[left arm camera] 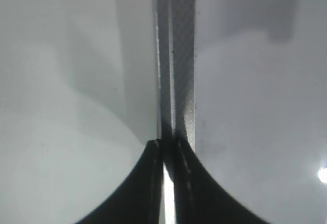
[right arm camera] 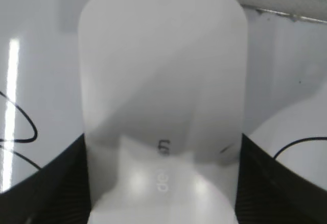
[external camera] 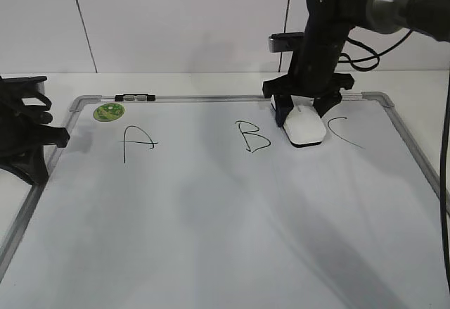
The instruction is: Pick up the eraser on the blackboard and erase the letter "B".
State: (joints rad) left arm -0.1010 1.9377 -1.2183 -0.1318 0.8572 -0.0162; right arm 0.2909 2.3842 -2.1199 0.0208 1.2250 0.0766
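The white eraser [external camera: 305, 129] lies flat on the blackboard [external camera: 211, 238], between the letter "B" [external camera: 252, 137] on its left and a "C" [external camera: 342, 131] on its right. My right gripper [external camera: 303, 115] comes down over it from behind, one finger against each long side. In the right wrist view the eraser [right arm camera: 163, 81] fills the space between the two fingers of the right gripper [right arm camera: 163, 183], and part of the "B" [right arm camera: 20, 127] shows on the left. My left gripper [external camera: 63, 137] is shut and empty at the board's left edge, over the frame [left arm camera: 179, 55].
An "A" [external camera: 138, 141] is written left of the "B". A round green magnet [external camera: 108, 111] and a thin marker [external camera: 133, 97] sit at the board's far left corner. The board's metal frame [external camera: 415, 154] runs along the right. A wall stands close behind.
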